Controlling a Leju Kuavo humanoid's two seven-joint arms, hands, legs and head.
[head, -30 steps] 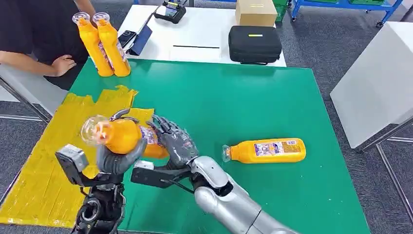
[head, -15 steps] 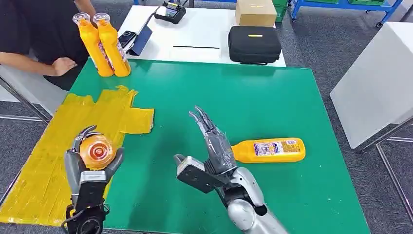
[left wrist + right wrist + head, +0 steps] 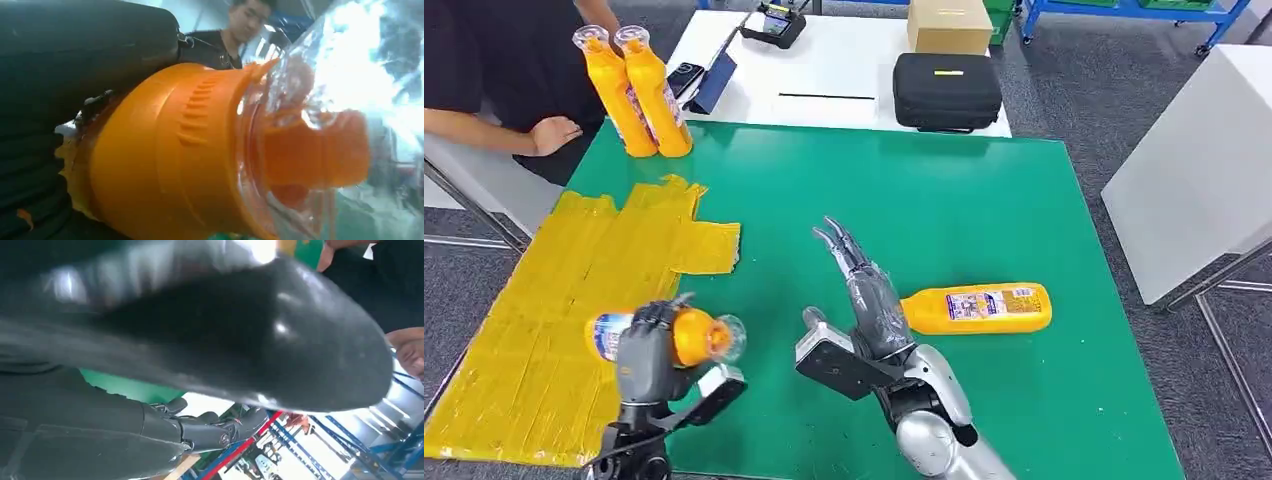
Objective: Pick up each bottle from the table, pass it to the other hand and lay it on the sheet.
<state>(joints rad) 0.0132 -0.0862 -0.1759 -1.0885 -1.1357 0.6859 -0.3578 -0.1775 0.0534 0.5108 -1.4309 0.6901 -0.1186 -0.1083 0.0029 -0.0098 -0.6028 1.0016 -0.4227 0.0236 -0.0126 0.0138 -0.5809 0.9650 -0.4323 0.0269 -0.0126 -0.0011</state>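
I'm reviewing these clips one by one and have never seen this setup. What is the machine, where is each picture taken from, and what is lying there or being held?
This is a humanoid robot with two silver arms ending in fingered hands. The wide picture looks down from its head; the two close-ups come from cameras at its wrists. The left hand grips an orange plastic bottle with a clear cap, turned sideways above the yellow sheet. The right hand is open, fingers straight. A second orange bottle lies on the green table; two more stand upright at the far corner, beside a seated person.
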